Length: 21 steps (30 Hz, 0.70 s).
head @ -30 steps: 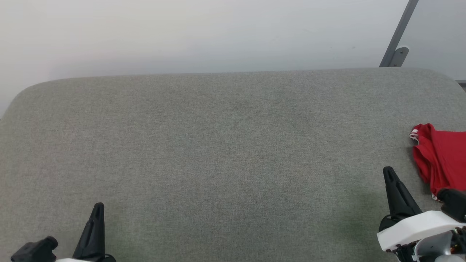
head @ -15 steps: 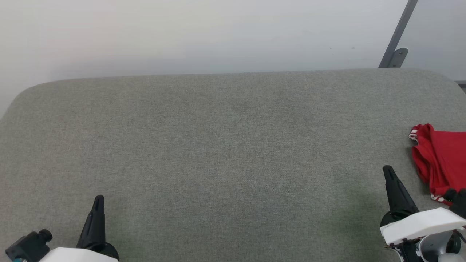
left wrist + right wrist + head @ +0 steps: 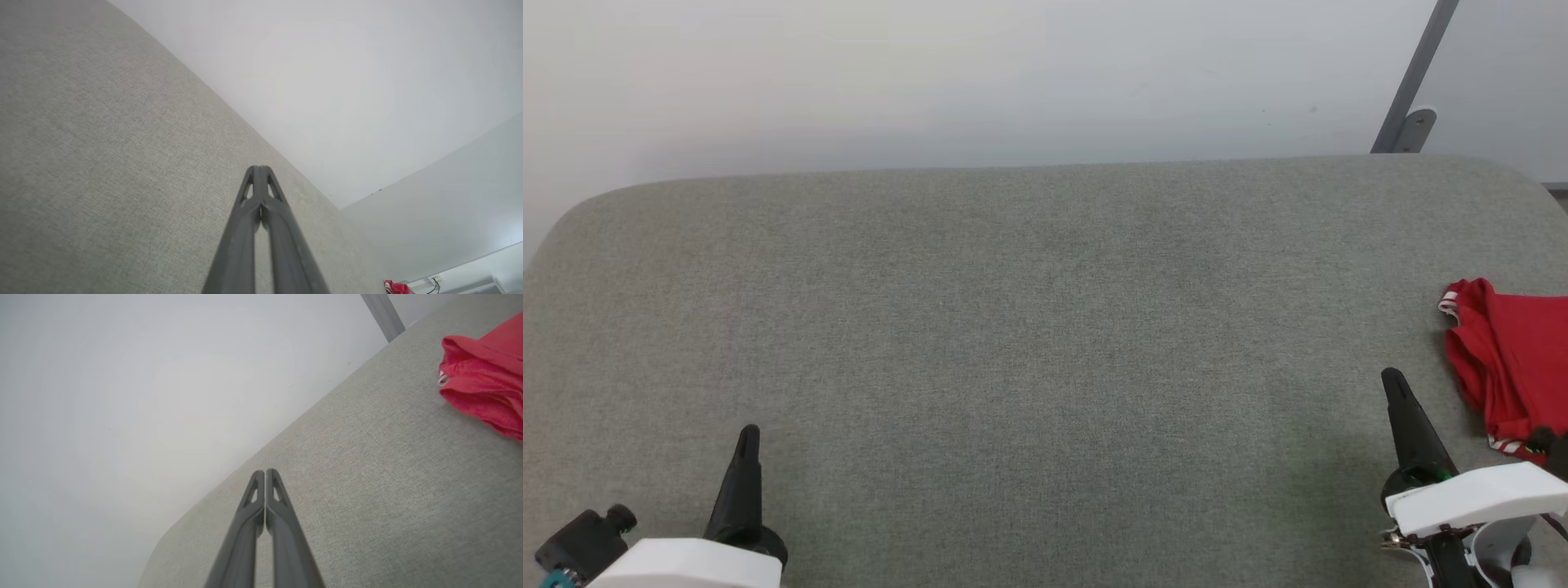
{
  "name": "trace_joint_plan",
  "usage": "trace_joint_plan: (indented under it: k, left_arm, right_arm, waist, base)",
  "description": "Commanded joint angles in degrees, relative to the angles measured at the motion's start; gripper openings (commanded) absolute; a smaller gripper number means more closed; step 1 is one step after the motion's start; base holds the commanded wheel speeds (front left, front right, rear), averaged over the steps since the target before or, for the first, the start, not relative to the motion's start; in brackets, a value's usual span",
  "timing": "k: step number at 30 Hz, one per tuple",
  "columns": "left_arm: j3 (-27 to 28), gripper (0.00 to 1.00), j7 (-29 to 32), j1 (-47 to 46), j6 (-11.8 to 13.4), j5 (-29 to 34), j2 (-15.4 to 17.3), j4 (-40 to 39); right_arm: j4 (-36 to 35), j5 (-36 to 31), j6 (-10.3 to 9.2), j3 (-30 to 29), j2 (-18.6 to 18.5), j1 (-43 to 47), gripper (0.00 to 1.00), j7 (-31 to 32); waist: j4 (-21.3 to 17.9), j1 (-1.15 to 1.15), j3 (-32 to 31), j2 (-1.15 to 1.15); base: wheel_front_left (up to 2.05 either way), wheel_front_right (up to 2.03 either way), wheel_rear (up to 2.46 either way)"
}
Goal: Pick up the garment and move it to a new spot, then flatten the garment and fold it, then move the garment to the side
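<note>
Head view: left gripper (image 3: 749, 433) higher in the picture than earlier; right gripper (image 3: 1391, 377) near garment (image 3: 1515, 359); both tight together.

The counter (image 3: 1029, 327) is a wide slab covered in grey-green woven fabric, its far corners rounded at 10 and 2 o'clock in the head view. The garment (image 3: 1515, 359) lies directly on it at 3 o'clock. It is red, loosely bunched in soft folds, with red-and-white striped trim showing, and it runs past the picture's edge.
</note>
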Motion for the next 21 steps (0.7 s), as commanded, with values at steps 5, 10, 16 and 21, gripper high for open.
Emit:
trace_joint_plan:
  k: [5,10,16,21]
  left_arm:
    - [0.7,0.00,1.2,-2.1,-0.1,-4.0,-0.2,0.0]
    - [1.0,0.00,2.1,-2.7,-0.1,-6.9,-0.7,0.4]
    - [1.3,0.00,3.1,-3.5,-0.1,-10.2,-1.3,0.9]
    - [1.6,0.00,4.0,-4.0,-0.1,-12.7,-1.7,1.3]
  right_arm:
    - [0.1,4.4,0.01,-0.2,0.2,-1.6,0.00,0.6]
    - [0.7,7.5,0.01,-0.3,0.4,-1.9,0.00,1.0]
    - [1.2,11.2,0.00,-0.4,0.6,-2.2,0.00,1.3]
    - [1.7,14.0,0.00,-0.6,0.7,-2.5,0.00,1.6]
  waist:
    - [0.0,0.00,-0.1,0.00]
    - [0.0,0.00,-0.1,0.00]
    - [-0.1,0.00,-0.2,0.00]
    - [-0.1,0.00,-0.3,0.00]
  base:
    - [0.00,0.00,0.00]
    - [0.00,0.00,0.00]
    - [0.00,0.00,0.00]
    - [0.00,0.00,0.00]
